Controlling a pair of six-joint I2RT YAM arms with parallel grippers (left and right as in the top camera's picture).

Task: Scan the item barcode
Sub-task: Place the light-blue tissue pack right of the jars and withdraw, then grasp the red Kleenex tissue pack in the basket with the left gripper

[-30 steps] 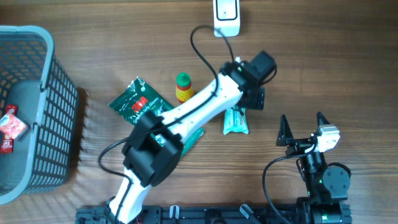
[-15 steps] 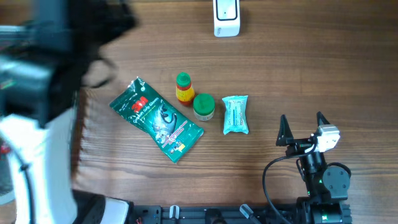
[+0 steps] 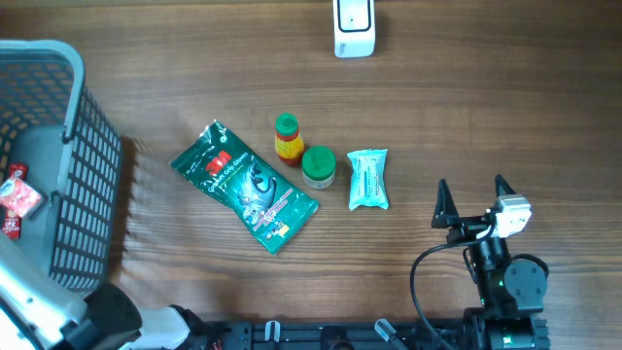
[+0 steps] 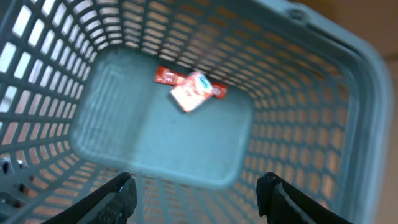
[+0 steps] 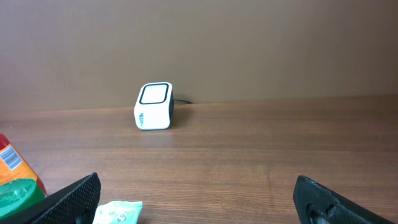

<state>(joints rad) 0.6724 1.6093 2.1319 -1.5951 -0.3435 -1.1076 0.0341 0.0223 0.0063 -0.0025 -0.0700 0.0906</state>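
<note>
The white barcode scanner (image 3: 354, 27) stands at the table's far edge and also shows in the right wrist view as the scanner (image 5: 154, 106). Mid-table lie a green pouch (image 3: 243, 185), a red-yellow bottle (image 3: 287, 136), a green-lidded jar (image 3: 318, 165) and a teal packet (image 3: 368, 179). A red packet (image 4: 189, 90) lies on the floor of the grey basket (image 4: 155, 143). My left gripper (image 4: 196, 190) hangs open above the basket, with nothing between its fingers. My right gripper (image 3: 474, 199) rests open at the near right, to the right of the teal packet (image 5: 118, 213).
The basket (image 3: 83, 165) fills the left edge of the table. The left arm (image 3: 39, 311) shows only at the near-left corner of the overhead view. A cable runs back from the scanner.
The left arm has swung from above the items in the middle over to the basket at the left. The items on the table and the right arm have not moved.
</note>
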